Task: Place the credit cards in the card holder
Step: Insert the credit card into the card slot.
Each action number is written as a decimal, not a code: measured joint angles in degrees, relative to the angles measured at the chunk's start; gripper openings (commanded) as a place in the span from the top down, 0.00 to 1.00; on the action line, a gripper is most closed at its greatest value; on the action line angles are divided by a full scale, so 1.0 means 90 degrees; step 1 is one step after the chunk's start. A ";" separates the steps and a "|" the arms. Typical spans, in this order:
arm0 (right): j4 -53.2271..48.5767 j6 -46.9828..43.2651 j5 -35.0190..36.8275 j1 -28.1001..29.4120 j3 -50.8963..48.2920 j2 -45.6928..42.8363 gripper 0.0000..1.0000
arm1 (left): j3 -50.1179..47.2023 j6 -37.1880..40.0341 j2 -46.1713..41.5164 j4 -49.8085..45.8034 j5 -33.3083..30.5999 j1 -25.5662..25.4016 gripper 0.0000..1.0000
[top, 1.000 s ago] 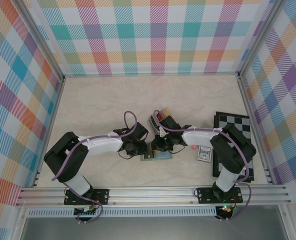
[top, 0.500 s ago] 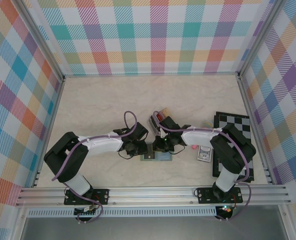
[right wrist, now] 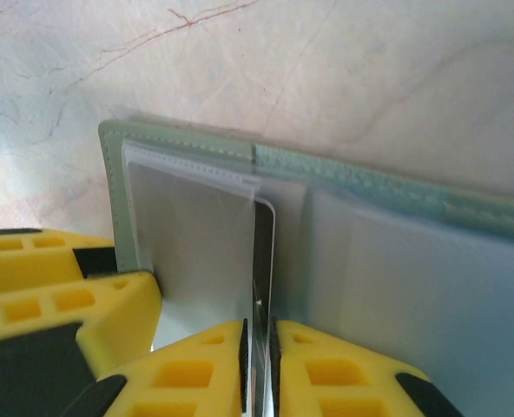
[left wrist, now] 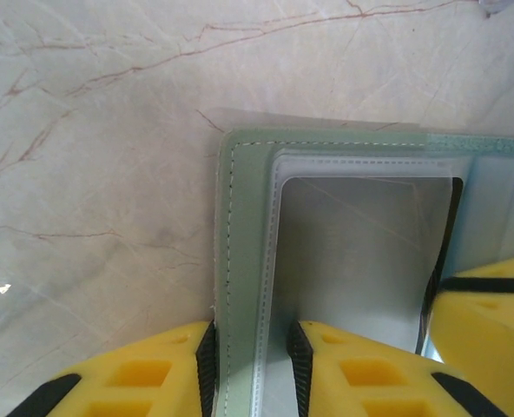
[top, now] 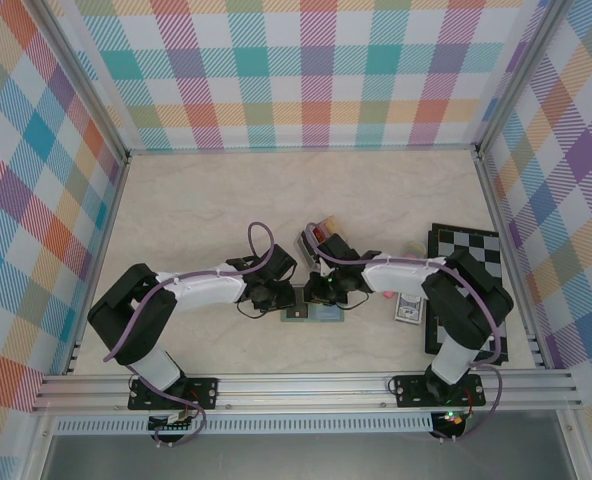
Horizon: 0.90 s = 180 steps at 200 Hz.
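Note:
The sage-green card holder (top: 317, 315) lies open on the table near the front edge, with both grippers meeting over it. My left gripper (left wrist: 253, 365) is part open around the card holder's (left wrist: 248, 217) stitched left edge, one pad on each side. A dark credit card (right wrist: 264, 252) lies flat, almost all inside a clear sleeve of the card holder (right wrist: 370, 187). My right gripper (right wrist: 257, 365) is slightly open at that card's edge. In the top view the left gripper (top: 288, 298) and right gripper (top: 316, 296) almost touch.
An upright card rack (top: 321, 232) with more cards stands just behind the grippers. To the right are a pink stick (top: 386, 293), a blue playing-card box (top: 407, 310) and a checkerboard (top: 471, 260). Patterned walls enclose the table.
My right gripper has shifted slightly over the card holder. The left arm and the card holder have stayed where they were.

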 measured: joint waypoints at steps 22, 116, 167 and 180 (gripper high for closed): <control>-0.0379 -0.0100 0.0379 0.0027 -0.0005 -0.0427 0.80 | 0.0000 0.0000 0.0000 -0.0005 0.0000 0.0000 0.71; -0.1841 0.0012 0.1991 -0.0367 -0.0457 -0.0976 0.79 | 0.0000 0.0000 0.0000 -0.0019 -0.0005 0.0000 0.72; -0.2093 0.0063 0.2127 -0.0658 -0.0478 -0.0896 0.82 | 0.0000 0.0000 0.0007 -0.0019 -0.0005 0.0000 0.73; -0.2154 0.0068 0.2123 -0.0692 -0.0415 -0.0835 0.83 | 0.0000 0.0000 0.0012 -0.0019 -0.0005 0.0000 0.73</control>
